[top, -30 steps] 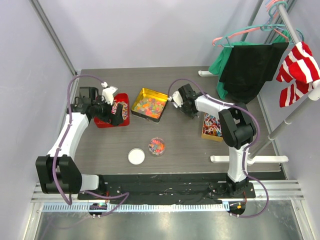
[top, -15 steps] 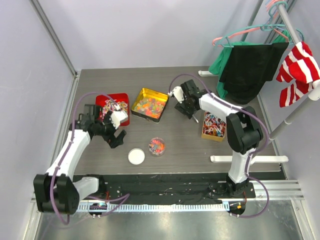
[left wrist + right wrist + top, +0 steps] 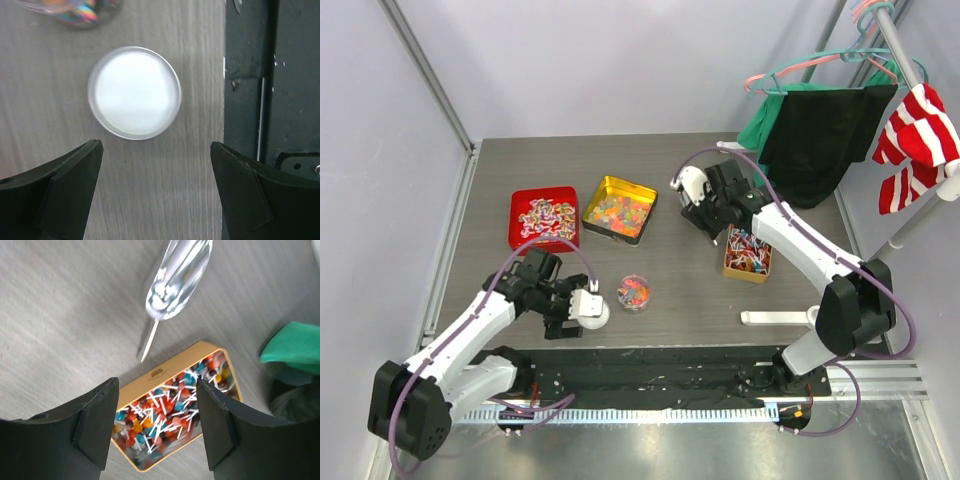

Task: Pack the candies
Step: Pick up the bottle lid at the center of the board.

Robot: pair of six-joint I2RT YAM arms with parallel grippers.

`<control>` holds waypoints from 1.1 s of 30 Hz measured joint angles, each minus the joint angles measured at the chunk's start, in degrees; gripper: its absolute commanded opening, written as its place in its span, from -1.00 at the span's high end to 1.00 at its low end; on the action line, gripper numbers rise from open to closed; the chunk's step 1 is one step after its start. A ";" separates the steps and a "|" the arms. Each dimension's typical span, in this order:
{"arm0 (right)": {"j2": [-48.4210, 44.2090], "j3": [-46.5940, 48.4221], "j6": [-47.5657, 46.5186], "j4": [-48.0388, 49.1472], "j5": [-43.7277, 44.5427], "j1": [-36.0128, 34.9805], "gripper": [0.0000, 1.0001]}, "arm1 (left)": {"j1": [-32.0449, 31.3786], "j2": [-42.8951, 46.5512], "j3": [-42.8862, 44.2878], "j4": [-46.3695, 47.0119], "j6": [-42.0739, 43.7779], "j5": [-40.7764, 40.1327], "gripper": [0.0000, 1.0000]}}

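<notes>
Pale lilac-grey walls enclose a dark wood-grain table under even light. Right of the right gripper stands a white clothes rack with hangers (a black garment, a green one, red-and-white striped cloth).

The left arm, lower left, and the right arm, at right, have white links and black joints; purple cables loop along both. The tool fingers are matte black wedges.
</notes>
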State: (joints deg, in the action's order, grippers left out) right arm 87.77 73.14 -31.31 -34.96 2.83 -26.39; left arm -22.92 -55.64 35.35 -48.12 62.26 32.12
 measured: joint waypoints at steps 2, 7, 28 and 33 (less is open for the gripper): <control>-0.07 -1.03 -0.02 -0.63 0.02 0.00 -0.35 | -1.09 -0.13 -2.10 0.46 0.92 -1.16 -0.72; -1.53 -4.09 0.00 -1.51 0.07 0.00 -0.36 | -4.02 -1.16 -3.69 3.21 1.49 -3.41 -0.61; -6.40 -4.63 0.00 -2.03 -0.02 0.00 -0.36 | -17.07 -7.89 -4.13 11.82 -1.60 -13.77 0.12; -6.40 -4.63 0.00 -2.05 -0.17 0.00 -0.36 | -19.87 -9.27 -4.98 12.66 -2.19 -15.41 0.08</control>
State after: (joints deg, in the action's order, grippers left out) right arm 81.36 68.51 -31.31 -37.01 2.66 -26.39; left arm -42.78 -64.90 30.37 -35.46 60.07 16.71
